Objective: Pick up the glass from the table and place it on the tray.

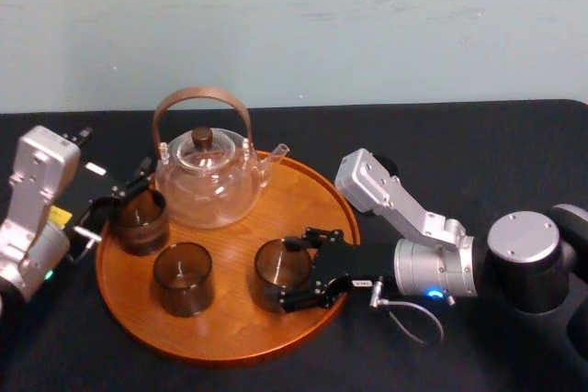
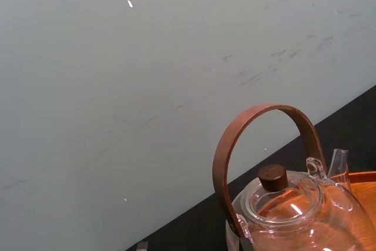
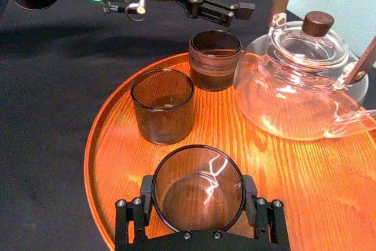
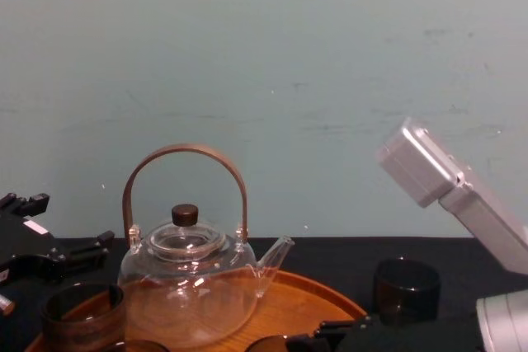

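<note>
Glasses (image 1: 182, 277) three, teapot (image 1: 207, 181) one, on tray (image 1: 308, 195).

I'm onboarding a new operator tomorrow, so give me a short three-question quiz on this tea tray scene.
1. Count: how many glasses stand on the tray?
2. True or false: one of those glasses lies tipped on its side.
3. Choose: which pincer is around the front-right glass, the one nearest the tray's right front rim? A. the left one. B. the right pincer. C. neither.

Key: 1. Three. 2. False, all stand upright. 3. B. The left pincer is at the leftmost glass, on the tray's left side.
</note>
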`<state>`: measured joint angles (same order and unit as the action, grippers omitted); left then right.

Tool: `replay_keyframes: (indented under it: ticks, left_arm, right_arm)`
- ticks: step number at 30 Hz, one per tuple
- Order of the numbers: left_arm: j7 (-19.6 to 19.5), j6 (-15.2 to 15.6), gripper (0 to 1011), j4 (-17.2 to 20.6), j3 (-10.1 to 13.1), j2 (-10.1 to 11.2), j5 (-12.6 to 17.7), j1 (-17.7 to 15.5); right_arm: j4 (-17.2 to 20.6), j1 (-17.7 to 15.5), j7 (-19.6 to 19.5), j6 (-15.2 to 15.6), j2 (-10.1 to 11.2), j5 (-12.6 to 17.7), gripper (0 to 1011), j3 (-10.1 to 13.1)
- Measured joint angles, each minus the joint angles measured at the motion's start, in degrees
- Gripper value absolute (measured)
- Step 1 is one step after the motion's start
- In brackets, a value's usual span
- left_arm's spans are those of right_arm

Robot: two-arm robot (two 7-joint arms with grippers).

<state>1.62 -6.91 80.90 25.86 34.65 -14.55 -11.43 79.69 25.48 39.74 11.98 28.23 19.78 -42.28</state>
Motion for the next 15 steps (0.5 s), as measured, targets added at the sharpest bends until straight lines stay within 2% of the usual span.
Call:
replay_keyframes:
  ticks: [15]
  left_arm:
    - [0.00,0.00,1001,0.00,0.00,0.00,0.00,-0.01]
  right_arm:
    - [0.00,0.03,-0.02,0.05,-0.01,0.15,925,0.02]
